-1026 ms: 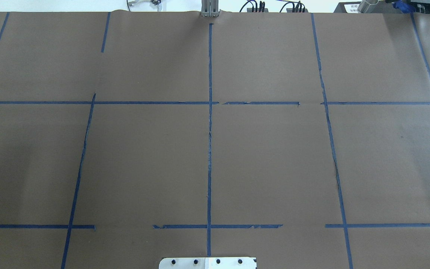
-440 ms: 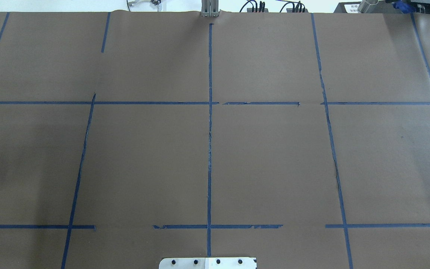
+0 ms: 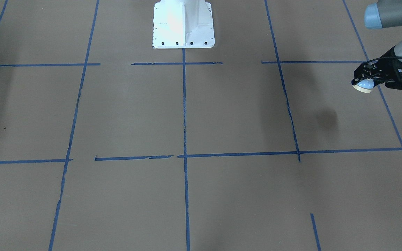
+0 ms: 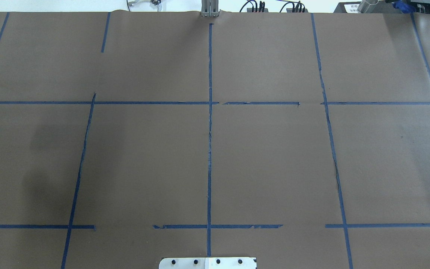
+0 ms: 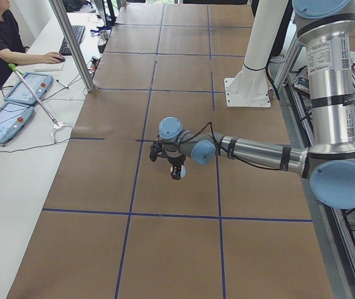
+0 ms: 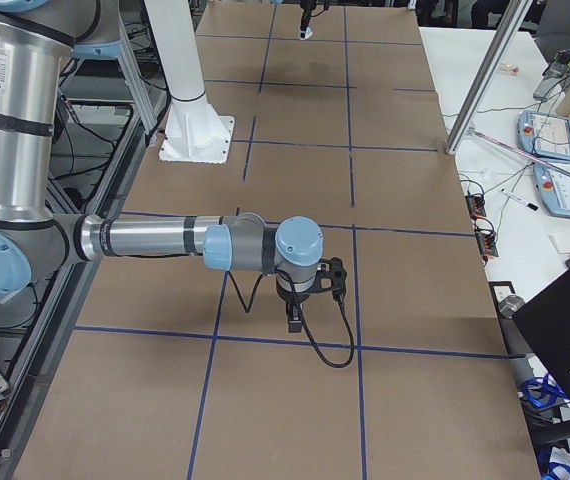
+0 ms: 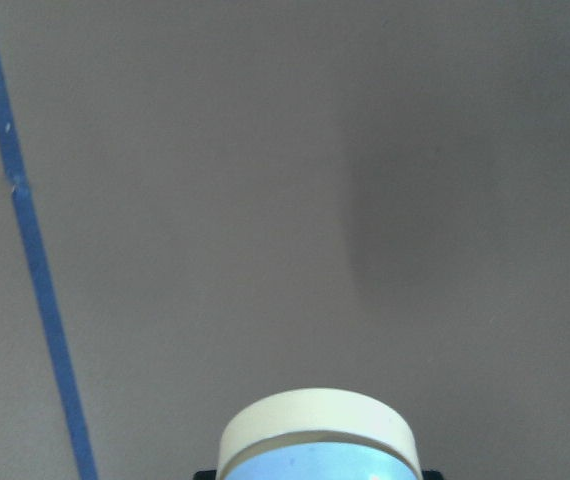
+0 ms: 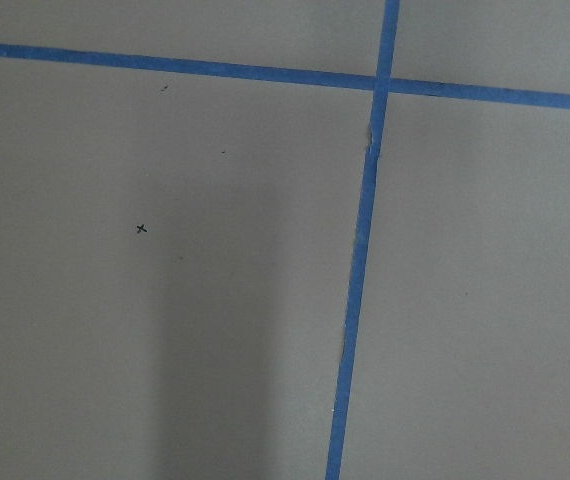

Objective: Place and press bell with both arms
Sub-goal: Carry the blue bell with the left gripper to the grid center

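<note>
- Table [image 3: 243, 115] covered in brown paper, ruled into a grid with blue tape [image 3: 184, 115]. It lies below both sets of jaws, with a clear air gap under the left ones.
- Left arm [image 5: 258, 151] is stretched low and far out over its own end of the table. Right arm [image 6: 165, 240] is stretched out high at the opposite end.
- White pedestal base [image 3: 183, 24] stands well behind both sets of jaws, on the centre tape line.
- Left gripper [image 3: 363, 81]: jaws pinched on the bell [image 3: 365, 85]. The cream base faces down and away from the wrist, and the blue dome sits up between the fingers.
- Right gripper [image 6: 295, 318] points down, high above the table. Whether its jaws are spread or closed, I cannot tell.
- A soft shadow [image 3: 326, 119] on the paper sits well apart from the bell, which I read as the bell being carried in the air.
- Step in hand, as I judge it: the carry, ahead of placing. Nothing has been set down or pressed yet.
- The next move calls for lowering the bell flat on its base and letting go cleanly. The right arm must then cross most of the table to reach the button.
- Views: the overhead catches only a sliver of bell at its left edge. The front-facing view shows the grip itself, the left wrist view the base rim, and only the right-end side view shows the right gripper.
</note>
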`<action>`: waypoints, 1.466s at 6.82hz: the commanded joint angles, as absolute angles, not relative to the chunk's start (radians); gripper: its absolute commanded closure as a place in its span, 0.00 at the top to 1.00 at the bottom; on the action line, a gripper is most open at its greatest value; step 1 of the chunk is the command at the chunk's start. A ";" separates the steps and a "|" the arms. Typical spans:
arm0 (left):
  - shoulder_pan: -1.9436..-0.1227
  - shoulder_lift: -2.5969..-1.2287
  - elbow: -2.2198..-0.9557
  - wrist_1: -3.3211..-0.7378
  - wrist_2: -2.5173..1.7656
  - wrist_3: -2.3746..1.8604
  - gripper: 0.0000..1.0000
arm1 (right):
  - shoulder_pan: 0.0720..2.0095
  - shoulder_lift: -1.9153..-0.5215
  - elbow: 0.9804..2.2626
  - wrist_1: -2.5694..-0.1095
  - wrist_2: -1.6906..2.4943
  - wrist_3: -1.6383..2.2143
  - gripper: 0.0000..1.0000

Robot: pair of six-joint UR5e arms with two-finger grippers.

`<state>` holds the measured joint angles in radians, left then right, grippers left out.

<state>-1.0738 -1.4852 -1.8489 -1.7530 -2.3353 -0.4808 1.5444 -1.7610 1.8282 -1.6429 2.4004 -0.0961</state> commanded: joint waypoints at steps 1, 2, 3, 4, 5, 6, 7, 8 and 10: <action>-0.978 -1.741 -1.826 -1.539 -2.332 -0.599 0.08 | 1.539 -1.761 1.825 -1.643 2.404 -0.095 1.00; -0.929 -1.847 -1.810 -1.467 -2.329 -0.686 0.08 | 1.537 -1.761 1.825 -1.643 2.404 -0.094 1.00; -0.852 -1.938 -1.786 -1.441 -2.326 -0.803 0.08 | 1.537 -1.761 1.825 -1.643 2.404 -0.094 1.00; -0.807 -2.074 -1.685 -1.442 -2.326 -0.954 0.08 | 1.537 -1.761 1.824 -1.643 2.404 -0.094 1.00; -0.778 -2.179 -1.607 -1.445 -2.326 -1.048 0.08 | 1.537 -1.761 1.824 -1.643 2.404 -0.094 1.00; -0.732 -2.230 -1.598 -1.456 -2.274 -1.180 0.08 | 1.537 -1.761 1.824 -1.643 2.404 -0.094 1.00; -0.685 -2.297 -1.551 -1.459 -2.202 -1.271 0.08 | 1.537 -1.761 1.824 -1.643 2.404 -0.094 1.00; -0.678 -2.407 -1.435 -1.468 -2.183 -1.329 0.08 | 1.537 -1.761 1.824 -1.643 2.404 -0.094 1.00; -0.667 -2.514 -1.211 -1.698 -2.154 -1.429 0.08 | 1.537 -1.761 1.824 -1.643 2.404 -0.094 1.00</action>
